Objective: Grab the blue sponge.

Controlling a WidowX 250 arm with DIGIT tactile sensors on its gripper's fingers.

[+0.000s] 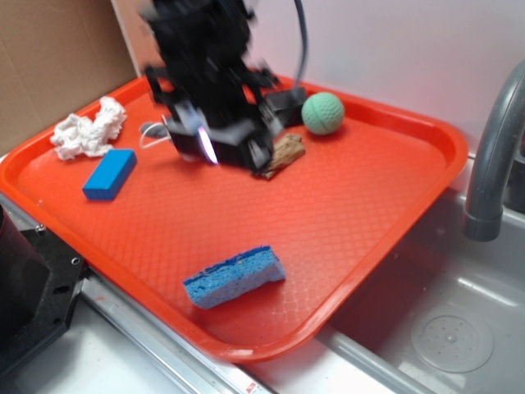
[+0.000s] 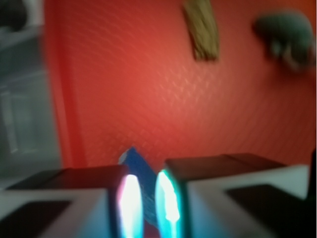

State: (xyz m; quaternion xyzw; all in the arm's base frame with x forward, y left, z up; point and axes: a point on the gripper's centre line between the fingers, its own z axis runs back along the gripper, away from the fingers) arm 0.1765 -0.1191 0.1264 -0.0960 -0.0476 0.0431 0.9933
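Observation:
The blue sponge (image 1: pixel 235 277) lies flat near the front edge of the orange tray (image 1: pixel 353 205), its darker blue layer along the far top edge. My gripper (image 1: pixel 215 150) hangs blurred above the tray's back part, well away from the sponge. In the wrist view the fingertips (image 2: pixel 130 201) stand close together with only a narrow gap at the gripper (image 2: pixel 145 208), holding nothing. A corner of the sponge (image 2: pixel 134 163) shows beyond that gap, lying on the tray.
A solid darker-blue block (image 1: pixel 110 174) and a white crumpled cloth (image 1: pixel 89 127) lie at the tray's left. A green ball (image 1: pixel 322 112) and a brown piece (image 1: pixel 283 153) lie at the back. A grey faucet (image 1: pixel 492 156) and sink (image 1: pixel 443 328) are at the right.

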